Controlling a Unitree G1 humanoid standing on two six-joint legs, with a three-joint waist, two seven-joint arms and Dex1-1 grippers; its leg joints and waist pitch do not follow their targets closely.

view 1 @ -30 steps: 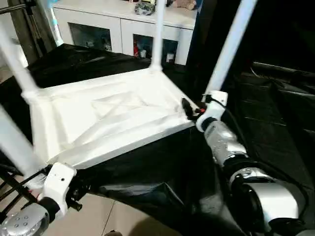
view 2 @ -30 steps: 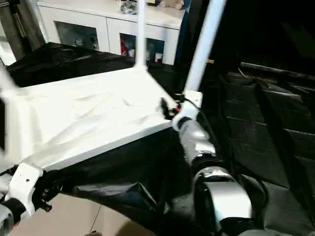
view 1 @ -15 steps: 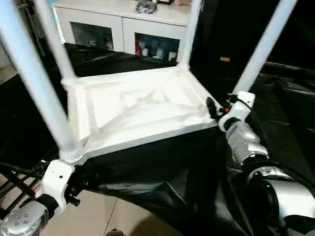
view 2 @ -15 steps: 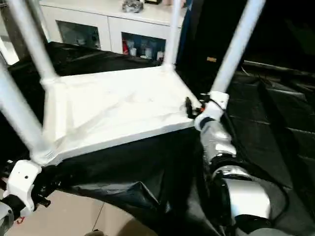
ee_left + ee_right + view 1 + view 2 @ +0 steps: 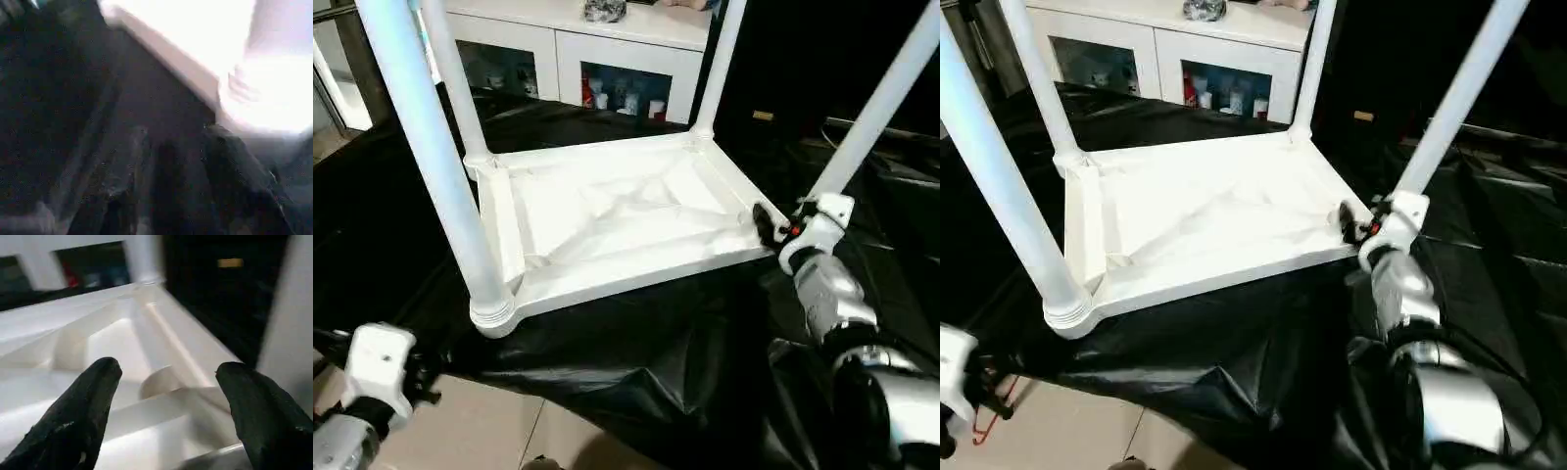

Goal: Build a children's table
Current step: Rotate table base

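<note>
Children's table (image 5: 607, 220), all white plastic, lies upside down on black plastic sheeting (image 5: 636, 362) w/ ribbed underside facing up. Four tapered tubular legs stand up from the round corner sockets: near-left leg (image 5: 426, 147), far-left leg (image 5: 450, 83), far-right leg (image 5: 720, 69), near-right leg (image 5: 881, 108). Near-left socket collar (image 5: 494, 315) sits at the sheeting's near edge.

Right gripper (image 5: 166, 406) is at the table's near-right corner, beside the base of the near-right leg. Fingers (image 5: 80, 413) spread wide in the right wrist view, rim and ribs of the underside showing between them; not closed on anything. Head view shows the black finger tips (image 5: 766, 223) at or just over the rim, contact can't tell. Silver right forearm (image 5: 827, 294) runs back toward the near right.

Left gripper (image 5: 168, 166) is low at near left, off the table, near the near-left socket but apart from it. Left wrist view is blurred; dark fingers (image 5: 230, 166) show w/ a moderate gap, nothing btwn them. White left wrist housing (image 5: 377, 367) sits over the tile floor (image 5: 489, 431) below the sheeting edge.

White cabinet (image 5: 568, 49) w/ glass doors stands far behind the table.
</note>
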